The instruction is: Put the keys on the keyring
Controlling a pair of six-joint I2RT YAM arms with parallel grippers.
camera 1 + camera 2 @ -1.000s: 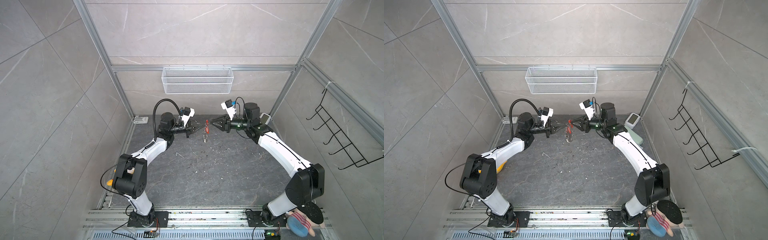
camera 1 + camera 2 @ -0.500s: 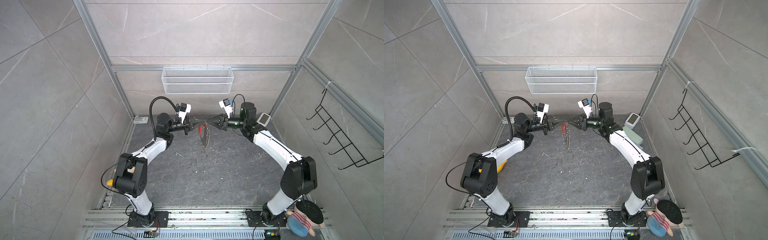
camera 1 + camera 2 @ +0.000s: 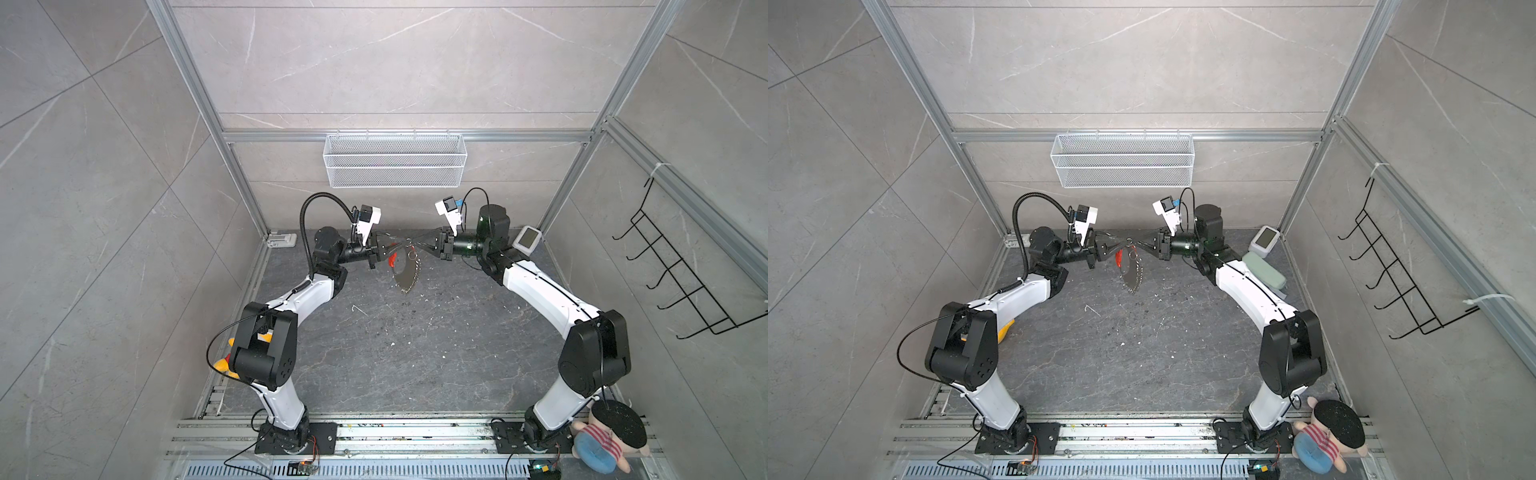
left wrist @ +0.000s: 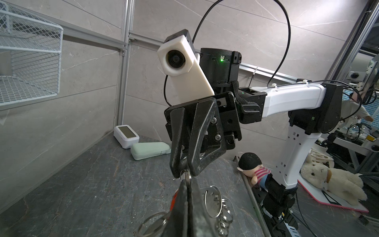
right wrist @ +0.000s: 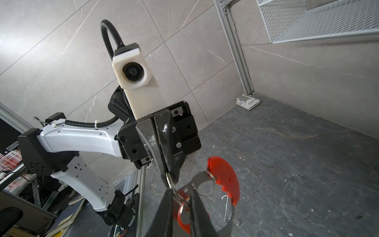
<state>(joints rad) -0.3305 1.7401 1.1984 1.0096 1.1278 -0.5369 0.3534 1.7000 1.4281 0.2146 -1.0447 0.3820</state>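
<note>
- Since a second ago the left gripper [image 3: 400, 246] and the right gripper [image 3: 417, 243] have both lifted. In both top views they now sit closer beneath the wire basket [image 3: 395, 166].
- Their tips were apart, with the keyring [image 3: 408, 274] between them. They have closed in and almost meet under the basket's middle.
- The right gripper's jaws were spread in a clear V. They have drawn in to a narrow gap around a metal loop.
- The keyring was a thin edge-on sliver. It now hangs under the tips as a broader hoop, its fringe of loops showing.
</note>
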